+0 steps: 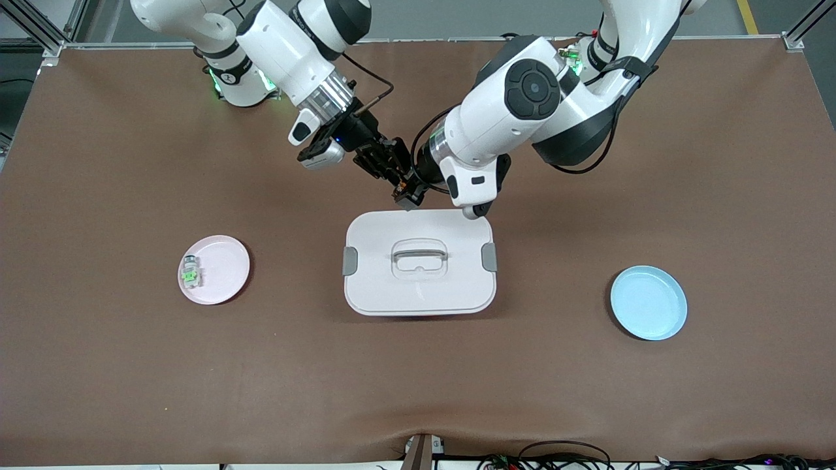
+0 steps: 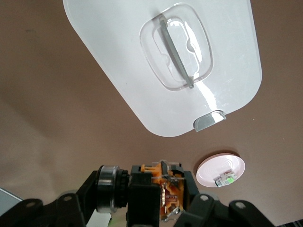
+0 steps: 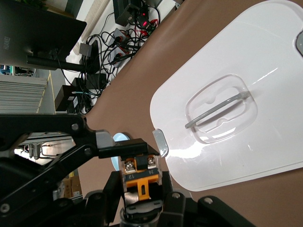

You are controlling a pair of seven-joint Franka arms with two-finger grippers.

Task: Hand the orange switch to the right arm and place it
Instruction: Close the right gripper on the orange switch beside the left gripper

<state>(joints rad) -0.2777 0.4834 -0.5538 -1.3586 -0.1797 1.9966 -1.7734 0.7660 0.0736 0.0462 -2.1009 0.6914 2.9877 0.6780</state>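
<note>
Above the table's middle, just over the edge of the white lidded box (image 1: 418, 261) that lies toward the robots' bases, the two grippers meet in the air around the orange switch (image 1: 403, 187). The left gripper (image 1: 410, 189), reaching in from its arm's base, has its jaws drawn tight on the switch; in the left wrist view the block's orange body and metal contacts (image 2: 166, 191) sit clamped between its dark fingers. The right gripper (image 1: 390, 171) comes from its own base and its jaws have narrowed onto the same switch, whose orange middle (image 3: 140, 175) shows between the fingers in the right wrist view. So both grippers grip the small block at once, held clear of the box lid.

The box has a clear recessed handle (image 1: 418, 254) in its lid and grey clips at its two ends. Toward the right arm's end of the table lies a pink plate (image 1: 222, 274) with a pale block with a green middle (image 1: 191, 273) resting on it. Toward the left arm's end lies a light blue plate (image 1: 648, 302)
</note>
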